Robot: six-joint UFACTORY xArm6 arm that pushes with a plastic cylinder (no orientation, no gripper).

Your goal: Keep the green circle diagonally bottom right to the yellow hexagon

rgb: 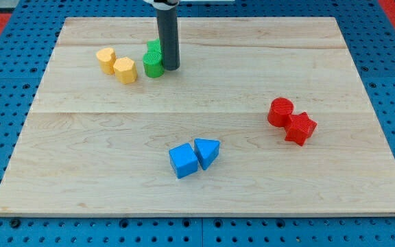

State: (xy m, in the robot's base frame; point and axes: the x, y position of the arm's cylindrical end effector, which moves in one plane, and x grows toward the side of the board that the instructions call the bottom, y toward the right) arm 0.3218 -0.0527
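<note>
The wooden table (204, 103) fills most of the view. The dark rod comes down near the top edge, left of centre, and my tip (171, 68) rests on the board; it has nothing to clasp with and holds nothing, only pressing sideways, touching or just beside the green circle (153, 66) on that block's right. A second green block (153, 48), shape unclear, sits just behind the circle, partly hidden by the rod.

Near the bottom edge, around the middle, a blue cube (183, 161) touches a blue triangular block (208, 152). Toward the right edge a red cylinder (280, 112) touches a red star (300, 128).

Toward the top-left corner, the yellow hexagon (125, 70) sits just beside a yellow heart-like block (105, 60).

I judge the task only partly done: the green circle lies just right of the hexagon, roughly level with it, not yet lower. What seems left is sliding it toward the bottom edge.
</note>
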